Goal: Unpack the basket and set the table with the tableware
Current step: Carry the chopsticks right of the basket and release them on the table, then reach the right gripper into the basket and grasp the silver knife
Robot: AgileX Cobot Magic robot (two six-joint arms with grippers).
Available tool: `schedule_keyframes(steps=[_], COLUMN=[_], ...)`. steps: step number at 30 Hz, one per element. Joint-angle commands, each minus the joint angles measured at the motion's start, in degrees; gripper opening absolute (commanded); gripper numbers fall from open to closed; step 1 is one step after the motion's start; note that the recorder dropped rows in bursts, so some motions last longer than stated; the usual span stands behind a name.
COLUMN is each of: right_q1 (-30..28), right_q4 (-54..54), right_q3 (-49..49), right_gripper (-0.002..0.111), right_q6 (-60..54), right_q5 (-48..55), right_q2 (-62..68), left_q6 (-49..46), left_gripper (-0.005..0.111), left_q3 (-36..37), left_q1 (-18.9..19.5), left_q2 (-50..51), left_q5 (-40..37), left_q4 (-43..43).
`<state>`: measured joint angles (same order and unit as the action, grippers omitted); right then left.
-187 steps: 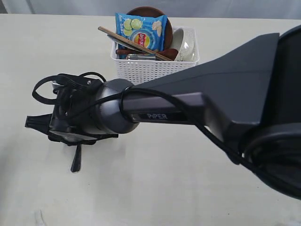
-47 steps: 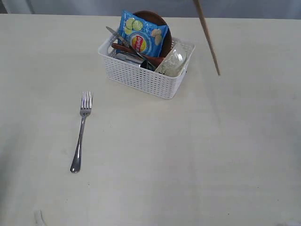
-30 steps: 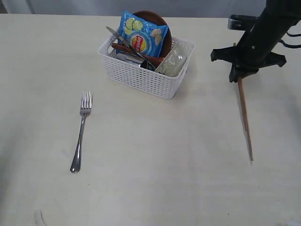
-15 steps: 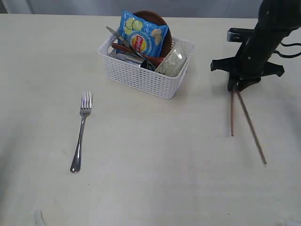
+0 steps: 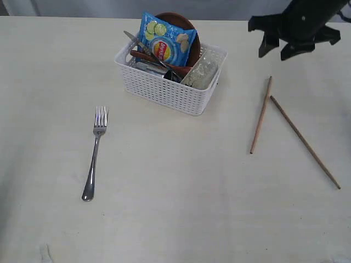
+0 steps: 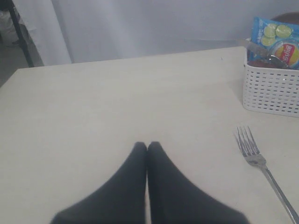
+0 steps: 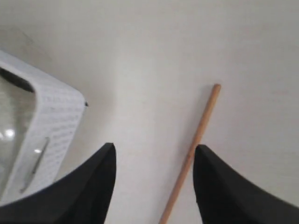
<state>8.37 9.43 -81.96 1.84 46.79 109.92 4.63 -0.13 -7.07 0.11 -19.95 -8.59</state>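
Chopsticks (image 5: 261,115) lie on the desk (image 5: 164,219) right of the basket (image 5: 164,90); the right pincer (image 7: 154,148) is open and empty. Next, probably, fetch another piece from the basket.

A: Bright, even light across the table (image 5: 175,219), and only a faint soft shadow at the basket (image 5: 164,90).
B: Wrist views are softer: left gripper (image 6: 147,145) out of focus up close, chopstick (image 7: 191,154) hazy.

Two chopsticks (image 5: 260,116) splayed, fork (image 5: 94,150) flat, basket (image 5: 164,90) laden

fork (image 5: 94,153) left of basket (image 5: 164,90), chopsticks (image 5: 260,116) right
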Motion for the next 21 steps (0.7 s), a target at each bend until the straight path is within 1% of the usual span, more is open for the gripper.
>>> schedule_keyframes(steps=[1, 4, 6, 9, 12, 15, 21], right_q1=[3.8, 9.6, 13.8, 20.1, 25.3, 28.0, 29.0], right_q4=[5.3, 9.8, 9.8, 7.1, 1.2, -3.4, -4.9], right_q3=[-1.7, -3.6, -5.0, -7.0, -11.0, -16.8, -26.7], right_gripper=[0.049, 0.049, 0.049, 0.049, 0.049, 0.049, 0.049], right_q6=[-7.1, -15.5, -19.2, -19.7, -18.1, -16.1, -14.4], right_q5=[1.1, 1.1, 0.3, -4.1, -6.5, -5.8, -4.1], right_q2=[-4.4, -5.1, -5.0, -4.4, -1.6, 3.1, 13.9], left_q6=[0.1, 0.1, 0.1, 0.1, 0.1, 0.1, 0.1], left_gripper=[0.000, 0.000, 0.000, 0.000, 0.000, 0.000, 0.000], left_q3=[0.1, 0.1, 0.1, 0.1, 0.1, 0.1, 0.1], left_q1=[-0.3, -0.3, -0.3, -0.3, -0.3, -0.3, -0.3], left_q2=[-0.1, -0.1, -0.1, -0.1, -0.1, -0.1, -0.1], left_q5=[0.0, 0.0, 0.0, 0.0, 0.0, 0.0, 0.0], left_q4=[0.1, 0.1, 0.1, 0.1, 0.1, 0.1, 0.1])
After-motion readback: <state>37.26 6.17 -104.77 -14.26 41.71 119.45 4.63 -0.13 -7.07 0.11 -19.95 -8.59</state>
